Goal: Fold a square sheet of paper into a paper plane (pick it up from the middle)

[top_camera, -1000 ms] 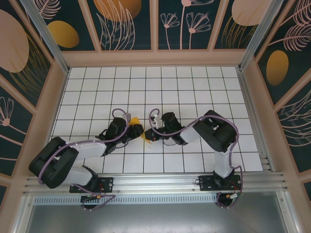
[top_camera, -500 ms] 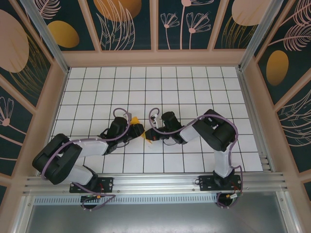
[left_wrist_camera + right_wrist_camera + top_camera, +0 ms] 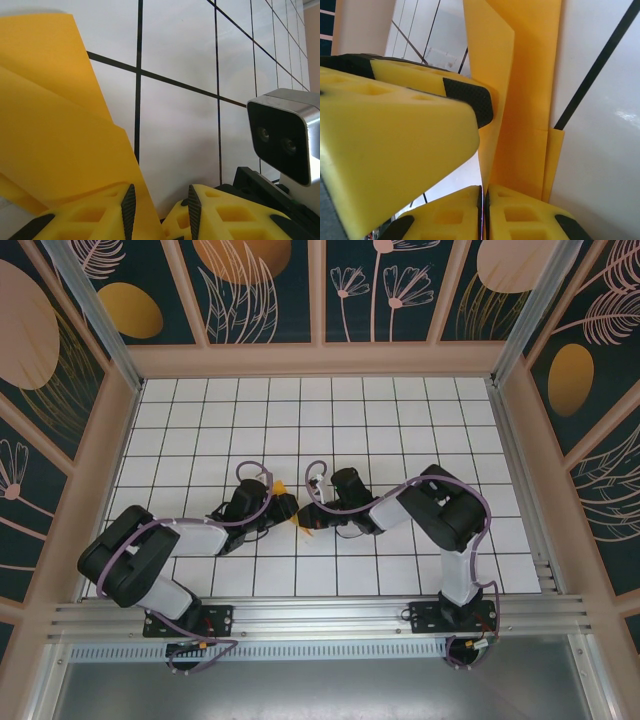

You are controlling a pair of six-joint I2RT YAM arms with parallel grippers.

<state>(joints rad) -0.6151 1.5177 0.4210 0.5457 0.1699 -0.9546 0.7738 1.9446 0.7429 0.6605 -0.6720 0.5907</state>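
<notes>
The orange-yellow sheet of paper (image 3: 279,486) is folded into creased layers and stands between both grippers at mid-table. Whether it has the paper plane's pointed shape I cannot tell. My right gripper (image 3: 305,516) comes in from the right. Its pads (image 3: 492,212) are pressed together on a thin edge of the paper (image 3: 530,100). My left gripper (image 3: 283,508) meets it from the left. In the left wrist view the left gripper (image 3: 160,197) has a clear gap between its pads, and the paper (image 3: 50,125) leans along the left finger (image 3: 100,215).
The right arm's wrist camera block (image 3: 282,135) sits close beside my left fingers. One left finger (image 3: 395,125) looms over the right gripper's pads. White gridded table (image 3: 400,420) stretches behind, fenced by patterned walls (image 3: 320,290).
The left arm's elbow has swung to the right while its gripper stayed at the paper. The right arm has barely moved, and less of the paper's upper tip shows.
</notes>
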